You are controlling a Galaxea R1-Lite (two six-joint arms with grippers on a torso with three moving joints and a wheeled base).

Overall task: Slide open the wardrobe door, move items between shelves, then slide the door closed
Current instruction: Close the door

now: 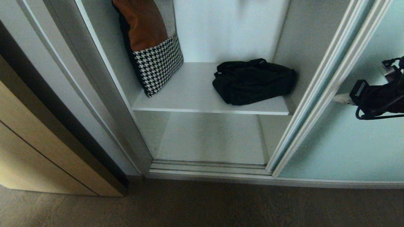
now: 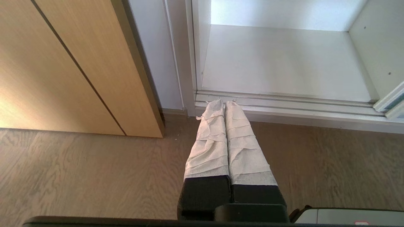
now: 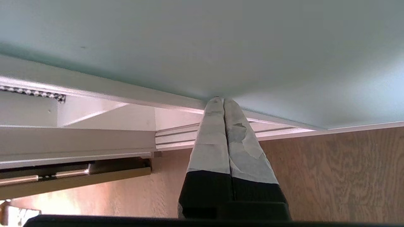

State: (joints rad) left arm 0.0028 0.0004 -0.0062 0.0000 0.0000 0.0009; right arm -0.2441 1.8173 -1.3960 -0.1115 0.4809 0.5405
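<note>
Now, our right gripper (image 3: 223, 100) had its jaws pressed together, empty, tips at the sliding wardrobe door (image 1: 353, 138), just beside its silver frame. Our left gripper (image 2: 224, 102) hung low over the floor (image 2: 94, 176) near the door track (image 2: 284, 105), jaws likewise closed on nothing. The door stood slid aside, the opening clear. On the upper shelf (image 1: 189, 94) lay the black bag (image 1: 252, 81), toward its right end, well apart from a houndstooth cushion (image 1: 154, 63) leaning on the left wall; the lower shelf (image 1: 214, 138) was bare. We judged the bag soft, light and floppy, best pinched at a raised fold on top.
</note>
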